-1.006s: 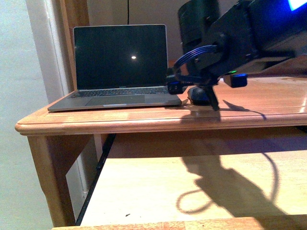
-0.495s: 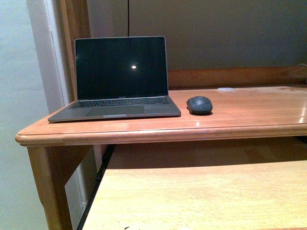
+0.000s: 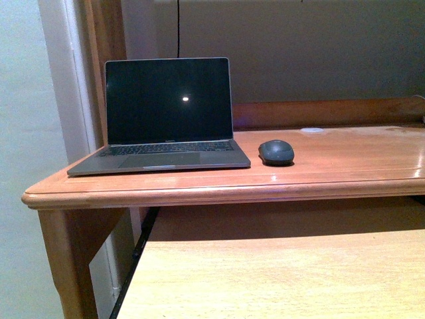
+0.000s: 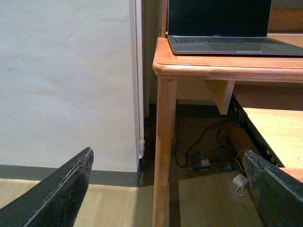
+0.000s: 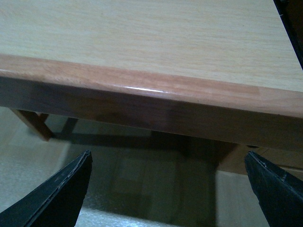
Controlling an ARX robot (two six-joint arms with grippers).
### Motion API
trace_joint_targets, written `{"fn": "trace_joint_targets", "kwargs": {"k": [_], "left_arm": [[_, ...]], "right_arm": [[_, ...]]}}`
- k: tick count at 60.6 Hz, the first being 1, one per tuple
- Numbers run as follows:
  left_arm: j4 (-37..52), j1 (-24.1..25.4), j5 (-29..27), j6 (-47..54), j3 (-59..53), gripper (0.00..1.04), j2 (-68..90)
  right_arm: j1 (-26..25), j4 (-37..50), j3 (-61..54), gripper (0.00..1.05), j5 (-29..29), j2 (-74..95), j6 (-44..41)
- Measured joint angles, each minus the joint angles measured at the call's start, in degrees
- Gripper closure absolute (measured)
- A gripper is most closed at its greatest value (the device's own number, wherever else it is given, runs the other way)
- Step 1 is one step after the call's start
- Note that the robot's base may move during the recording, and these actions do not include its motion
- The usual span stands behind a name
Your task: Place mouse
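The dark grey mouse [image 3: 276, 152] rests alone on the upper wooden desk [image 3: 332, 174], just right of the open laptop [image 3: 166, 116]. Neither arm shows in the front view. In the left wrist view my left gripper [image 4: 168, 189] stands open low beside the desk leg [image 4: 163, 151], its dark fingers [image 4: 57, 194] wide apart with the leg and floor showing between them. My right gripper [image 5: 168, 189] is open too, hanging below the front edge of a pale wooden board [image 5: 142, 90], with nothing between its fingers [image 5: 57, 196]. The mouse is out of both wrist views.
The laptop's screen is dark with one small bright dot. A pale sliding shelf [image 3: 279, 272] sits under the desktop. A white wall [image 4: 66, 80] stands to the left. Cables and a white charger [image 4: 239, 180] lie on the floor under the desk.
Two seconds ago a dark arm with its gripper stood over the mouse on the desk. It has since withdrawn out of the front view, leaving the mouse lying there. The view has tilted slightly.
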Motion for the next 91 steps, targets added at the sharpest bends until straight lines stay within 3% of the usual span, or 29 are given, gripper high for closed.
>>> {"fn": "trace_joint_targets", "kwargs": {"k": [6,12,20,37,52,66,80,91], "left_arm": [[0.0,0.0,0.02,0.0,0.0,0.08,0.0],[0.0,0.0,0.0,0.0,0.0,0.08,0.0],[0.0,0.0,0.02,0.0,0.0,0.08,0.0],[0.0,0.0,0.02,0.0,0.0,0.08,0.0],[0.0,0.0,0.02,0.0,0.0,0.08,0.0],[0.0,0.0,0.0,0.0,0.0,0.08,0.0],[0.0,0.0,0.0,0.0,0.0,0.08,0.0],[0.0,0.0,0.02,0.0,0.0,0.08,0.0]], "right_arm": [[5.84,6.43,-0.07,0.07,4.76,4.92,0.48],[14.88,16.22,2.34,0.07,13.73,15.54,3.3],[22.12,23.04,7.72,0.07,21.64,26.43,6.6],[34.4,25.75,26.73,0.07,36.46,47.39,11.26],[37.81,21.24,42.91,0.07,44.85,57.59,12.55],[38.25,18.01,47.34,0.07,46.05,58.05,14.45],[36.13,15.15,35.34,0.07,41.62,47.1,20.22],[29.77,10.82,19.41,0.07,35.69,26.32,24.96]]}}
